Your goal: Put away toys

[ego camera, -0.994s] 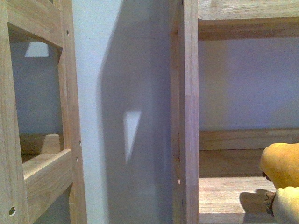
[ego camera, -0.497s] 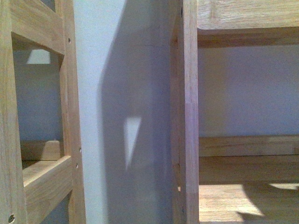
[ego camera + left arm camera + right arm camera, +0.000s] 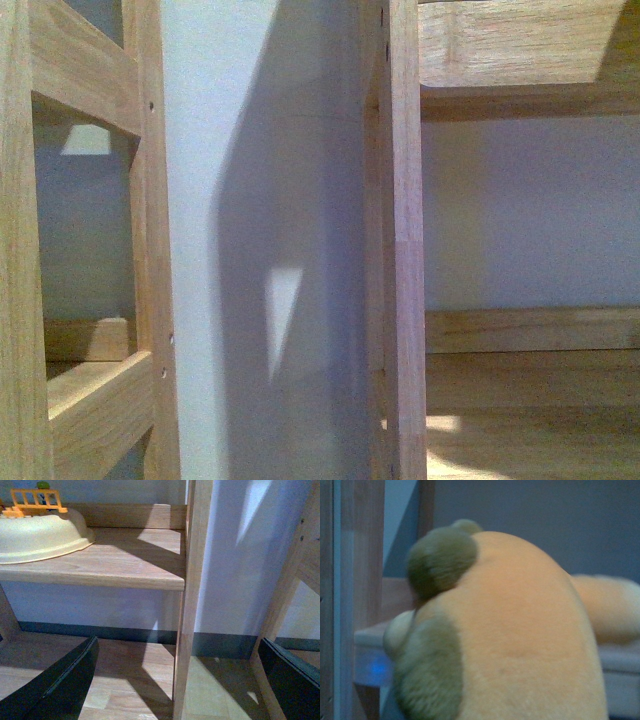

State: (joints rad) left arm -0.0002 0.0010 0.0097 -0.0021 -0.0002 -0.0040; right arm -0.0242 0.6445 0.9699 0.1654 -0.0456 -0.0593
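The plush toy (image 3: 520, 630) fills your right wrist view, apparently lying over a pale ledge (image 3: 620, 657) beside a wooden post (image 3: 362, 580). The right gripper is hidden, so you can't tell its grip. Your left gripper (image 3: 177, 680) hangs spread apart before the shelf (image 3: 125, 565) holding the cream tray (image 3: 40, 540). Release near the ledge's edge and the toy may roll off.

- The plush animal (image 3: 520, 630) no longer shows in the front view, right of the wooden upright (image 3: 405, 250).
- The shelf boards (image 3: 520, 50) beside that upright sit lower in frame.
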